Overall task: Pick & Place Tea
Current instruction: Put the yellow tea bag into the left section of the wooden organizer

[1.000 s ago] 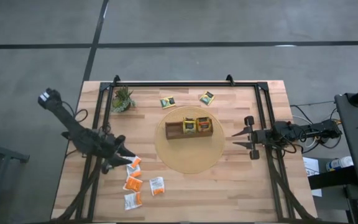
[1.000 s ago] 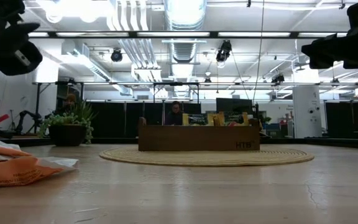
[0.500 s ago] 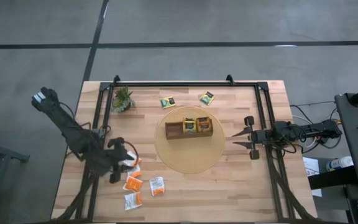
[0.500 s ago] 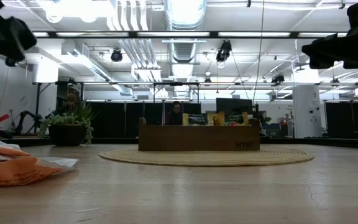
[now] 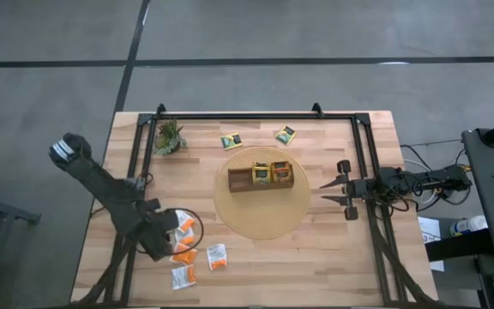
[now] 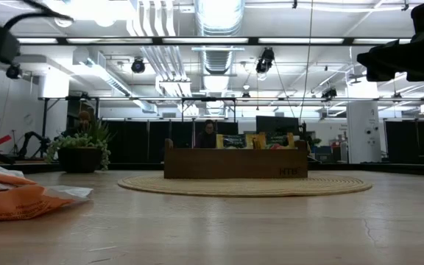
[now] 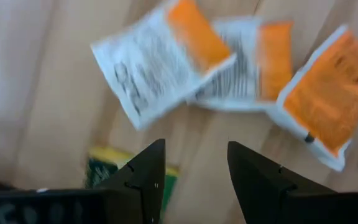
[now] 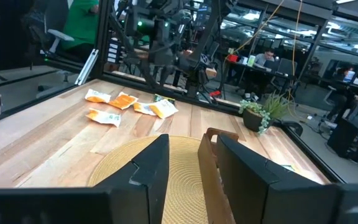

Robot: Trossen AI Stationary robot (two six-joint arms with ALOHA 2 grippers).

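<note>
Overhead, two tea sachets [image 5: 271, 172] in the tray [image 5: 240, 181], two beyond it at twelve o'clock.
Left tool [image 5: 168, 238], fingers apart, partly hides the orange sachets [image 5: 217, 257]; right tool [image 5: 328, 192] apart, empty.

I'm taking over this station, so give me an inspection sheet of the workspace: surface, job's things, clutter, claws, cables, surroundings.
Surface: wooden table with a round woven mat in the middle.
Job's things: orange and white tea bags loose near the left front; two yellow tea bags by the far edge; more standing in the wooden tray on the mat.
Clutter: small potted plant at the far left corner.
Claws: left claw open above the loose tea bags, holding nothing; right claw waits open, right of the mat.
Cables: bundle off the table's right edge.
Surroundings: concrete floor, workshop beyond, a seated person far behind.
</note>
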